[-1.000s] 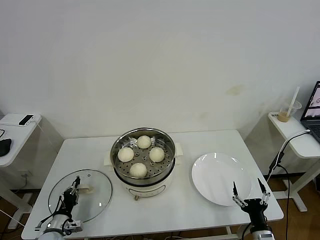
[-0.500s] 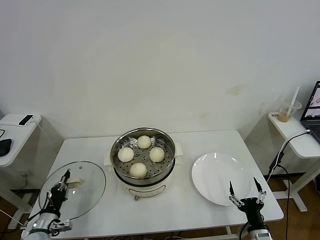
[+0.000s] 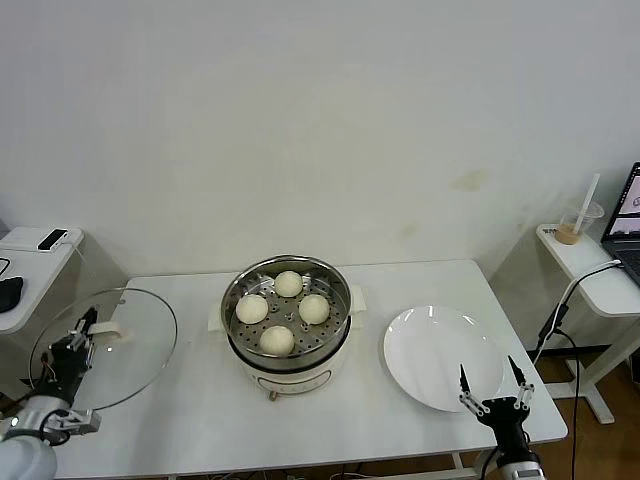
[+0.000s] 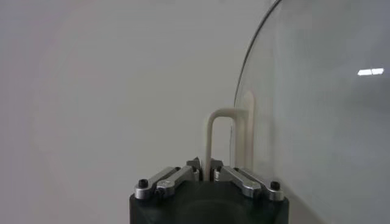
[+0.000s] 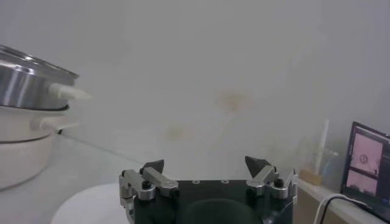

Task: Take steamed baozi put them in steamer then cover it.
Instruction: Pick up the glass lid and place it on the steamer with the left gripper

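Observation:
Several cream-white baozi (image 3: 287, 284) lie in the shiny steamer (image 3: 238, 288), which stands on its white cooker base at the table's middle. My left gripper (image 3: 82, 328) is shut on the cream handle (image 4: 219, 131) of the clear glass cover (image 3: 130, 345) and holds it tilted in the air over the table's left edge, left of the steamer. In the left wrist view the cover (image 4: 317, 115) stands edge-on beside the handle. My right gripper (image 3: 493, 383) is open and empty by the table's front right edge, near the white plate (image 3: 440, 355); it also shows in the right wrist view (image 5: 207, 165).
The steamer's side (image 5: 27, 79) and the plate's rim (image 5: 85, 204) show in the right wrist view. A side table with a phone (image 3: 52, 239) stands at far left. Another side table with a drink cup (image 3: 575, 224) and laptop stands at far right.
My left gripper has lifted the cover off the table and carried it up and to the left, tilting it. My right gripper has barely moved.

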